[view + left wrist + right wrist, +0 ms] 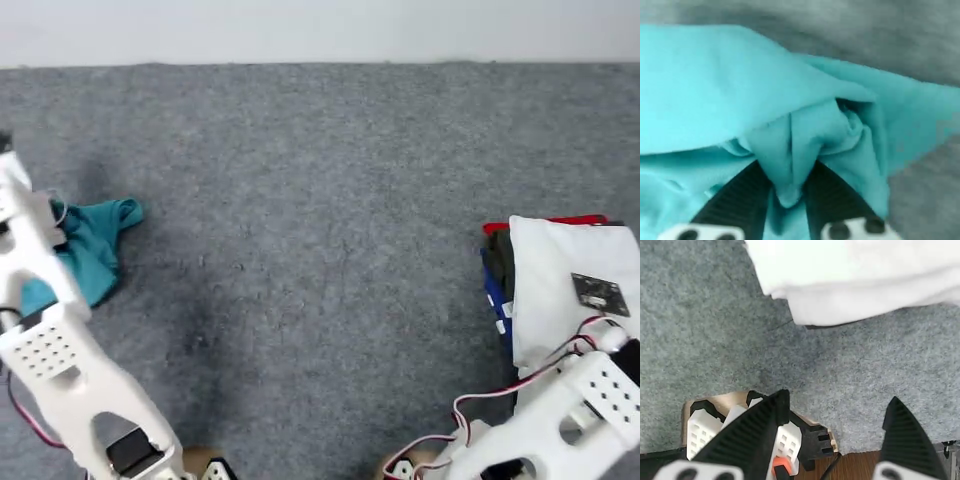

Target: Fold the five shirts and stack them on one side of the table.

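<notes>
So the teal shirt (pixel 95 245) is the odd one out here. It's sitting crumpled at the left edge of the surface (pixel 330 200), well apart from the stack (pixel 560 290) over on the right side. The left claw (pixel 789 175) is clenched on a bunched-up fold of it, and you can see the cloth pinched and puckered between the black fingers (pixel 740 200). My guess is it's grabbed there to drag or spread the shirt out flat so it can be folded. Right now it's just a rumpled wad, with no clean edges or flat panels.

The right claw (pixel 839 400) is released, jaws spread wide with nothing in them. It hangs over bare surface just beside the stack's near edge, probably parked out of the way until there's something to help with.

The stack looks tidy. A white shirt (pixel 855 275) is on top, folded square, with red, blue and dark edges peeking out underneath. I'd say that's four done, with teal being the last. The cloth looks soft and floppy, so it'll likely slump when lifted.
</notes>
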{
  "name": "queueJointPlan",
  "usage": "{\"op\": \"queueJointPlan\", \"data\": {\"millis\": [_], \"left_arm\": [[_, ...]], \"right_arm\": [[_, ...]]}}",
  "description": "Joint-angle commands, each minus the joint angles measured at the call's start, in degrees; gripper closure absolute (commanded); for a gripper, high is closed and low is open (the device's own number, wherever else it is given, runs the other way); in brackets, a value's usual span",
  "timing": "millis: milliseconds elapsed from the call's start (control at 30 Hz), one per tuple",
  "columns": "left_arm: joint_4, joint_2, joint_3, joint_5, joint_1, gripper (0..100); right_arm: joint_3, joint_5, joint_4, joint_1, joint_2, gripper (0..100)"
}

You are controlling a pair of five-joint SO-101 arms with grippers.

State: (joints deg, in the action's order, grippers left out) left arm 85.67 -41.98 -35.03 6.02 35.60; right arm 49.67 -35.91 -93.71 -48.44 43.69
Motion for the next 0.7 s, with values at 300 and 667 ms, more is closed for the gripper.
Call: {"op": "queueJointPlan", "data": {"millis": [300,667], "left_arm": [[14.9,15.9,-18.1,0.2,-30.3,99],[14.9,30.9,-11.6,0.2,-44.8,99]], "right_arm": [[0.2,-0.5,0.0,-0.8,0.9,69.2],[5.7,-0.5,5.5,-0.7,0.9,69.2]]}}
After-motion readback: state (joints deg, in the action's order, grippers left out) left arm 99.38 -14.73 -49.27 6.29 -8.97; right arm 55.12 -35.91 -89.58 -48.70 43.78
